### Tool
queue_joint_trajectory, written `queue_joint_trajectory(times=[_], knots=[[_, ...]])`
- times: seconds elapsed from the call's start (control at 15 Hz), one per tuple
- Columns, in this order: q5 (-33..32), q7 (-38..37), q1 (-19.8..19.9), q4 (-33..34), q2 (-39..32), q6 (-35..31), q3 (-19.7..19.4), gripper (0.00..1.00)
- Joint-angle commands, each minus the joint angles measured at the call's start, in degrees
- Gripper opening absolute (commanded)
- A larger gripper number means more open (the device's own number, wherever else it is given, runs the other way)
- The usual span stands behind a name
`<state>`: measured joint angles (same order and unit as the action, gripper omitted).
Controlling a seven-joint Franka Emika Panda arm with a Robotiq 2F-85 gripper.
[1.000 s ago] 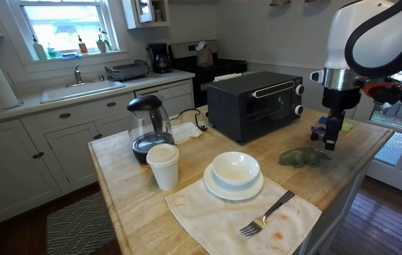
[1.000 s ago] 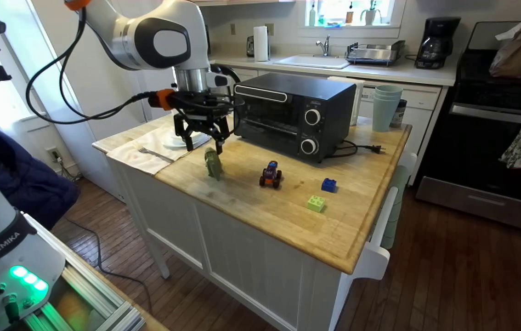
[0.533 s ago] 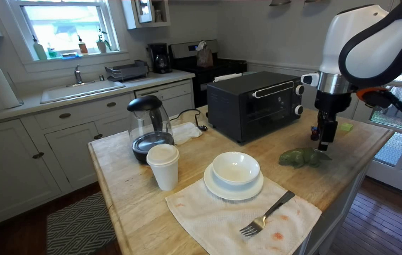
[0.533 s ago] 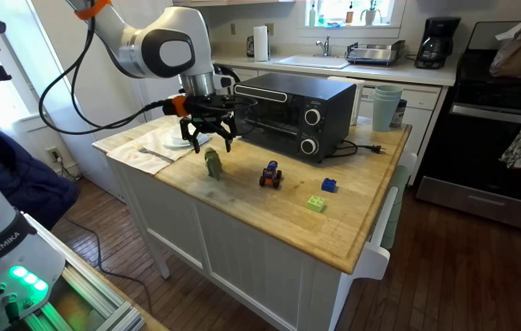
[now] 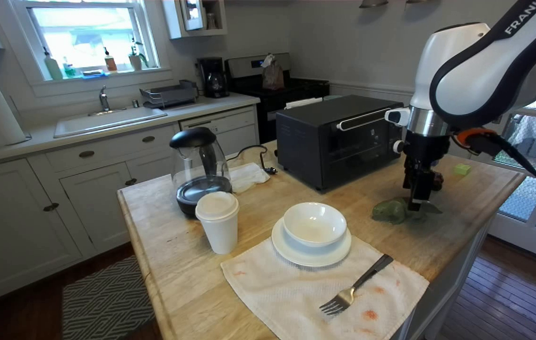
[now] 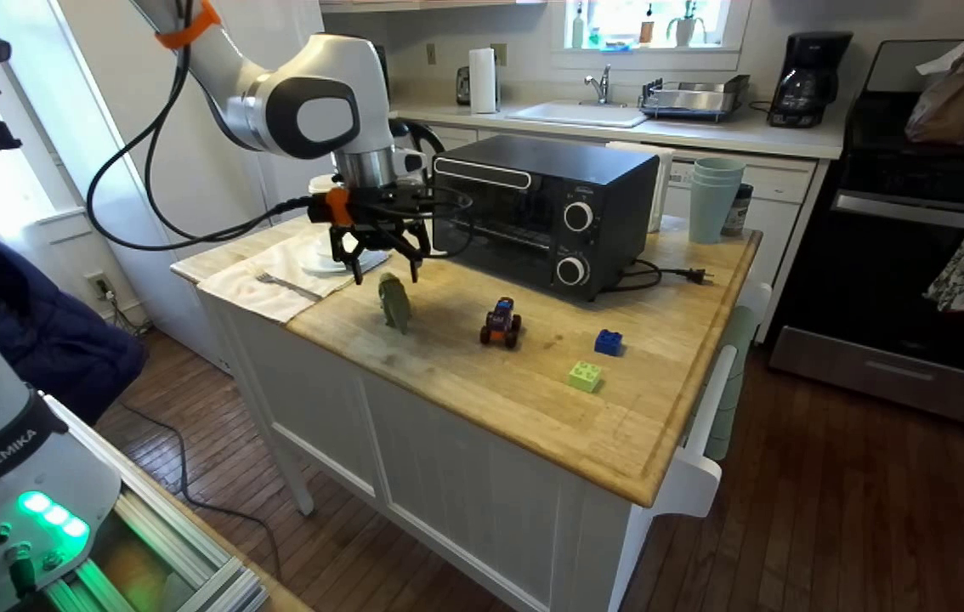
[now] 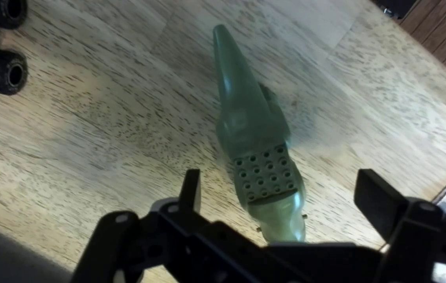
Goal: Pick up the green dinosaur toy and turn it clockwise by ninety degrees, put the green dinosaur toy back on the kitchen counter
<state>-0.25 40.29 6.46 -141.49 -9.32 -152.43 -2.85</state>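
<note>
Out in front of the toaster oven (image 6: 546,214), on the kitchen counter (image 6: 448,365), lies the green dinosaur toy (image 7: 252,131), probably light, stiff and slick, best pinched across its studded middle by the gripper (image 6: 386,276), whose jaws stand wide, holding nothing.

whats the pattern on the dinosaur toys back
The green dinosaur toy has rows of small round studs on its back, best seen in the wrist view.

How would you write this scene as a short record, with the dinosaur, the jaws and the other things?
main toy: green dinosaur, on wooden counter
jaws: open, gap on both sides of the dinosaur in the wrist view
other toys: truck, blue brick, lime brick
on cloth: fork; bowl on plate
appliance: black oven, same counter
</note>
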Motion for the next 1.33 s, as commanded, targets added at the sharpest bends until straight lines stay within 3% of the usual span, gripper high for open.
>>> queue_joint_trajectory(times=[0.0, 0.33, 0.53, 0.87, 1.07, 1.2, 1.27], knots=[[1.19, 2.93, 1.28, 2.14, -2.53, 0.41, 1.32, 1.0], [0.93, 3.52, 1.76, 3.53, -4.37, 0.72, 1.68, 1.0], [1.02, 3.84, 2.04, 4.12, -4.98, 0.98, 2.01, 0.9], [1.22, 3.86, 2.45, 4.67, -5.39, 1.62, 2.44, 0.62], [1.3, 2.36, 2.43, 5.0, -5.43, 2.44, 2.18, 0.51], [1.24, 0.75, 2.38, 5.24, -5.29, 3.31, 1.88, 0.34], [1.5, -0.53, 2.35, 5.44, -5.14, 3.95, 1.79, 0.32]])
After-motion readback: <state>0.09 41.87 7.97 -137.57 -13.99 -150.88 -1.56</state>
